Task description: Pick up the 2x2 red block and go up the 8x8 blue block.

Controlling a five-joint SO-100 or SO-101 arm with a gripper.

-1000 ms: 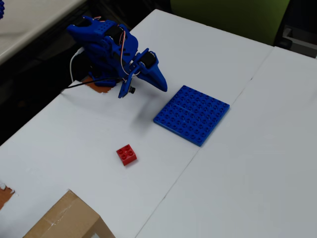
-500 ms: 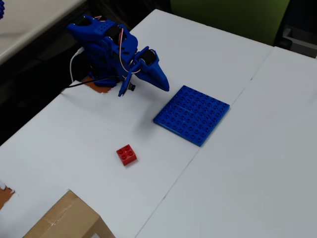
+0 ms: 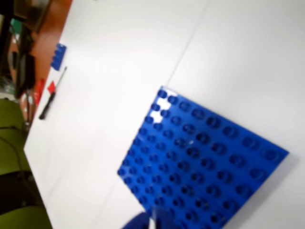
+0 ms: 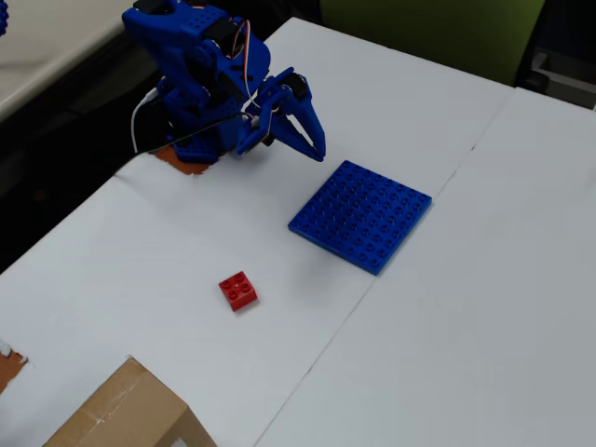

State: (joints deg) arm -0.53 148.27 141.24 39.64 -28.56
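From above, a cardboard box (image 4: 121, 414) sits at the near edge of the white desk (image 4: 484, 307). A little farther lies the 2x2 red block (image 4: 238, 291), alone, studs up. Past it lies the flat 8x8 blue block (image 4: 361, 215). Farthest, the pincer (image 4: 315, 147) hangs closed, holding nothing, near the plate's corner.

Flat square blue plastic studded baseplate (image 3: 202, 162) tilted across lower right on white table (image 3: 119, 71); small blue brick (image 3: 59, 56), dark slim tool (image 3: 51, 98) far left.
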